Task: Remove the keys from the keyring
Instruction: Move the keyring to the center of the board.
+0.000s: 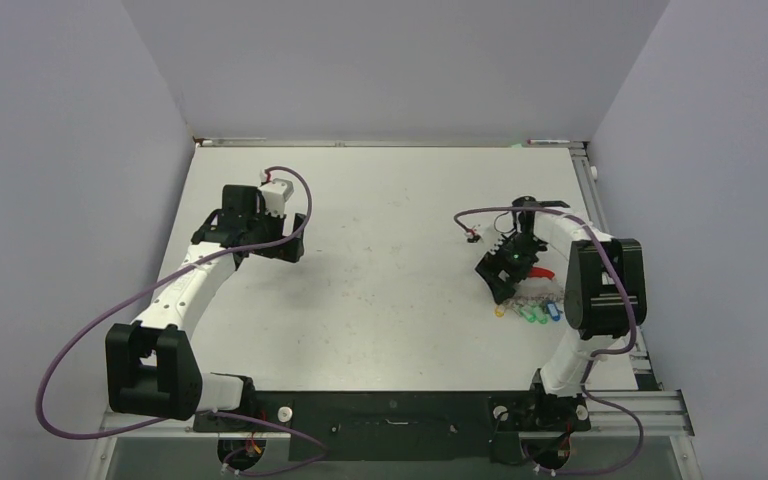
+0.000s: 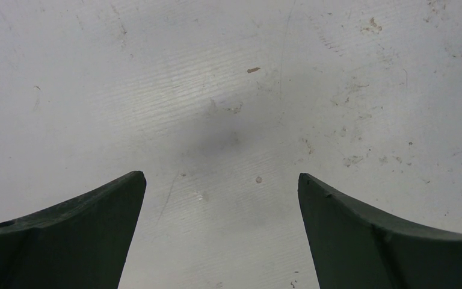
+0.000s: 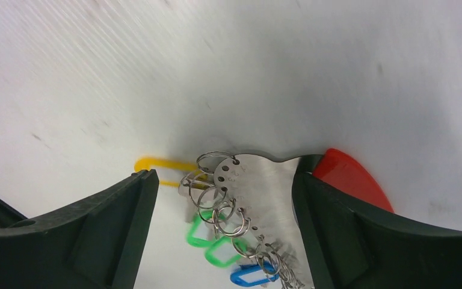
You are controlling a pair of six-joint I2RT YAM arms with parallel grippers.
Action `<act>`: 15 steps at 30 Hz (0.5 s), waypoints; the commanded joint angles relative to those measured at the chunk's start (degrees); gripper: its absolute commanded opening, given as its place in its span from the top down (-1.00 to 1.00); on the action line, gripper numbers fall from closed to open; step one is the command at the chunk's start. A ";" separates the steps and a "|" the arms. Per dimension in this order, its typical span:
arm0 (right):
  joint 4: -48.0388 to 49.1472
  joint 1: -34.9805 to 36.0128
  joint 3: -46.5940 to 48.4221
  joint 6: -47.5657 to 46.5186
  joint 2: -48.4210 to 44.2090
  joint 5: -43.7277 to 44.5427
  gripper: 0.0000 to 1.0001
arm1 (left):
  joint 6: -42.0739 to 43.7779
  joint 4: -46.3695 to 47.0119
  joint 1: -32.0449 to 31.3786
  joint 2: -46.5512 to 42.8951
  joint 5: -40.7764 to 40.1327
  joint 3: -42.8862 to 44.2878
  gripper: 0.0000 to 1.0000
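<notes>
Keyring (image 3: pixel 258 180) lay flat at the overhead frame's right, keys (image 1: pixel 532 314) fanned toward the lower edge. Right gripper (image 3: pixel 224 176) straddled it, jaws wide, gripping nothing, seemingly ready to pin it. Left gripper (image 2: pixel 221 177), upper left, hung wide and empty.

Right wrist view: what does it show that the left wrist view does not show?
Only the right wrist view shows the keyring, a silver plate with small rings and a red strap, and the keys, seen as yellow, green and blue tags. They lie between the open fingers of the right gripper.

Only the left wrist view shows a small brown speck, with nothing between the open fingers of the left gripper.

Both show the white table and two dark fingers standing apart.
</notes>
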 commanded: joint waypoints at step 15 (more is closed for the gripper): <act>26.18 28.75 8.71 26.35 16.67 -24.29 -0.79 | -7.09 -0.36 1.73 0.92 2.19 5.46 -0.92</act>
